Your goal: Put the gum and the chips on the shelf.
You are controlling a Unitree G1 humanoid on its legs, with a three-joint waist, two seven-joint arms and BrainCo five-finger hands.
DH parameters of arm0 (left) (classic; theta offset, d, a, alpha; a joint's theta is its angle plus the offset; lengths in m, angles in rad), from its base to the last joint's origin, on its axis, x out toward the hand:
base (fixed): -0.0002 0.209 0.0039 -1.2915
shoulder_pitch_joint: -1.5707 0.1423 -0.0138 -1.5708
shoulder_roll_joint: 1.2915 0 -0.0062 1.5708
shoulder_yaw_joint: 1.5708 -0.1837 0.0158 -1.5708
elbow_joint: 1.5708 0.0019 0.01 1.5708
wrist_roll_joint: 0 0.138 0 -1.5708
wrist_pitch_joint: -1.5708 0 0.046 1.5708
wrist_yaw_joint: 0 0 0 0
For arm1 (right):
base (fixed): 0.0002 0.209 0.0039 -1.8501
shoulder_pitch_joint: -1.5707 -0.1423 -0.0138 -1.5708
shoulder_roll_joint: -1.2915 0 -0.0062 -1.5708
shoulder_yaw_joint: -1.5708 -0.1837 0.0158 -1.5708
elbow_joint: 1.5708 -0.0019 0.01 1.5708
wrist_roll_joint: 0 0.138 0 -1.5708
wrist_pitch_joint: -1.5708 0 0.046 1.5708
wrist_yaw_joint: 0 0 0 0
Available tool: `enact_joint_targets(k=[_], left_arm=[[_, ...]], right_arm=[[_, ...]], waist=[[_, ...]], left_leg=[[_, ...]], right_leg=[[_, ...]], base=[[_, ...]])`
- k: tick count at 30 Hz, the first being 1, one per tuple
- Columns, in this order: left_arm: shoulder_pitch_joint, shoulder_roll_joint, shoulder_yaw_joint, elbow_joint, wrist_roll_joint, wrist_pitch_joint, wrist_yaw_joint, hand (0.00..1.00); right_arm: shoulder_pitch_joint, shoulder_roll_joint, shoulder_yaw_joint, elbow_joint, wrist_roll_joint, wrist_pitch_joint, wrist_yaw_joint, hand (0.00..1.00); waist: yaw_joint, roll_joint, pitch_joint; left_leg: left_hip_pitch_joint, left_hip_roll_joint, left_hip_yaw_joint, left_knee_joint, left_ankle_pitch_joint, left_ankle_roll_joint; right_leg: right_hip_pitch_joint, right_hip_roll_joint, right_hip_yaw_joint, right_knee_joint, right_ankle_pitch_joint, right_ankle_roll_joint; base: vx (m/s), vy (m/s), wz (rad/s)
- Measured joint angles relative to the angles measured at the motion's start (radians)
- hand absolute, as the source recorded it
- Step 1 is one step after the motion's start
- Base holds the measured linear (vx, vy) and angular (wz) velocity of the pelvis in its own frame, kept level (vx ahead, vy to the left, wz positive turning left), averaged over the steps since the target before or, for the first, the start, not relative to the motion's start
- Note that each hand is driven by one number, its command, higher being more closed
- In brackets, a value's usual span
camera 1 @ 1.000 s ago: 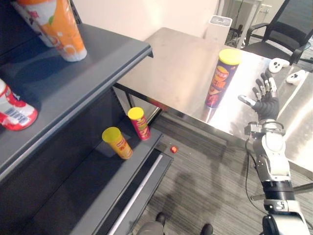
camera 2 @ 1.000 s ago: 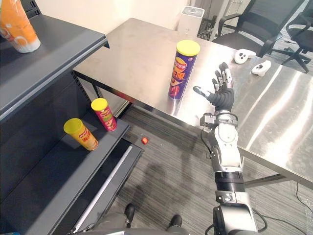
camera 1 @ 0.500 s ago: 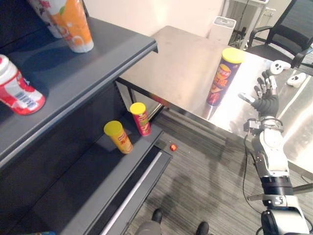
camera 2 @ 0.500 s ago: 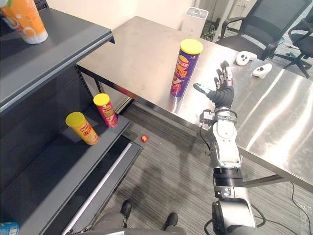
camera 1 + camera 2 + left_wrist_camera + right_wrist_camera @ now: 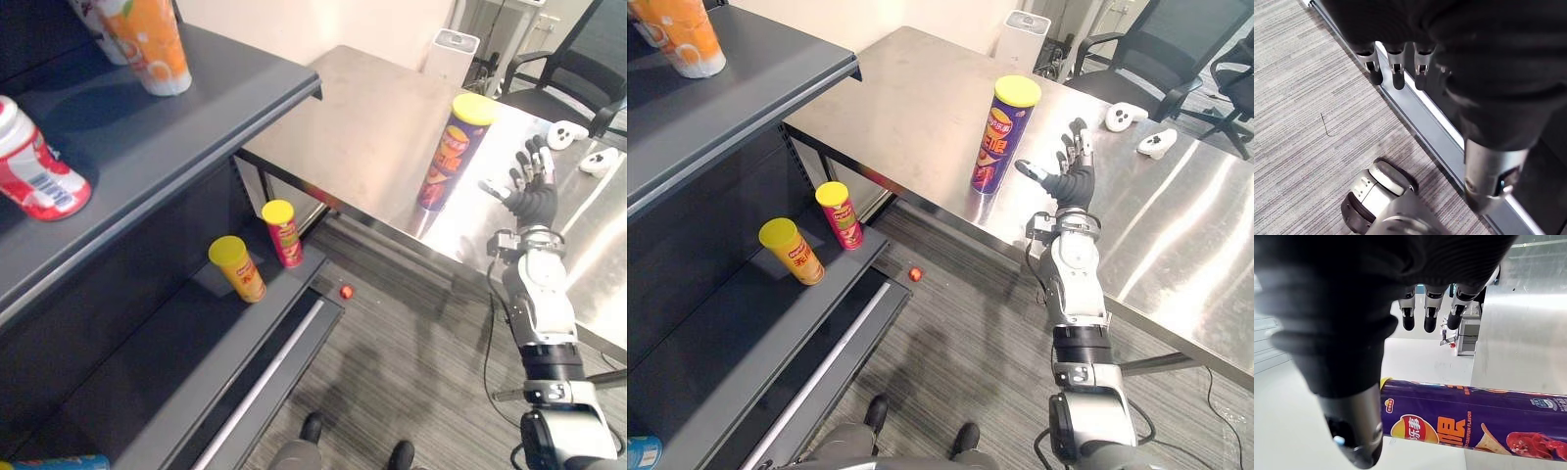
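Left eye view: the purple chips can (image 5: 446,157) is recorded upright on the steel table (image 5: 353,117). The right hand (image 5: 532,199) is held near its 3 o'clock, not touching, fingers spread.
Left wrist view: the left hand (image 5: 1399,73) is seen over grey carpet (image 5: 1303,98), fingers straight.
Right wrist view: the can is noted beyond the spread fingers, untouched.

Grey striped carpet floor (image 5: 960,333), steel table (image 5: 921,88), dark metal shelving (image 5: 167,137), black office chairs (image 5: 1185,34), cream wall (image 5: 343,24)

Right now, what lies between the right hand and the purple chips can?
Nothing: the right eye view shows only bare table between the open right hand and the chips can.
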Motion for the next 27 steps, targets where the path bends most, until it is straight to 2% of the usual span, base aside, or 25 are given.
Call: enact_joint_targets(k=[12,22,23,24,27], left_arm=[[-0.001,0.000,-0.002,-0.001,-0.007,0.000,0.013,0.00],[-0.005,0.003,-0.023,-0.018,-0.017,0.000,0.016,0.00],[-0.006,0.003,-0.027,-0.022,-0.017,0.000,0.017,0.00],[-0.010,0.004,-0.031,-0.023,-0.017,-0.001,0.017,0.00],[-0.016,0.003,-0.031,-0.024,-0.018,0.000,0.017,0.00]], right_arm=[[-0.036,0.000,0.000,0.068,0.000,0.005,-0.025,0.00],[-0.114,-0.001,-0.002,0.151,0.000,0.015,-0.066,0.00],[-0.128,-0.002,-0.003,0.168,0.000,0.015,-0.074,1.00],[-0.143,-0.002,-0.011,0.184,0.000,0.016,-0.080,1.00],[-0.189,-0.002,-0.012,0.226,0.000,0.023,-0.084,1.00]], waist=[[0.009,-0.007,0.003],[0.036,-0.014,0.025],[0.040,-0.014,0.028],[0.050,-0.013,0.034],[0.055,-0.013,0.043]], left_leg=[[-0.031,0.000,-0.023,-0.004,0.006,-0.002],[-0.067,-0.003,-0.046,-0.004,0.009,-0.002],[-0.070,-0.003,-0.048,-0.004,0.008,-0.002],[-0.075,-0.003,-0.051,-0.003,0.009,-0.002],[-0.091,-0.006,-0.060,-0.001,0.011,-0.001]], right_leg=[[-0.017,0.001,-0.022,-0.006,0.000,0.000],[-0.035,0.001,-0.050,-0.020,0.001,0.001],[-0.036,0.001,-0.052,-0.022,0.001,0.001],[-0.039,0.001,-0.054,-0.023,0.001,0.001],[-0.048,0.000,-0.065,-0.023,0.001,0.001]], base=[[0.01,0.006,0.05],[0.02,0.003,0.07],[0.04,0.007,0.08],[0.02,0.006,0.07],[0.03,0.010,0.09]])
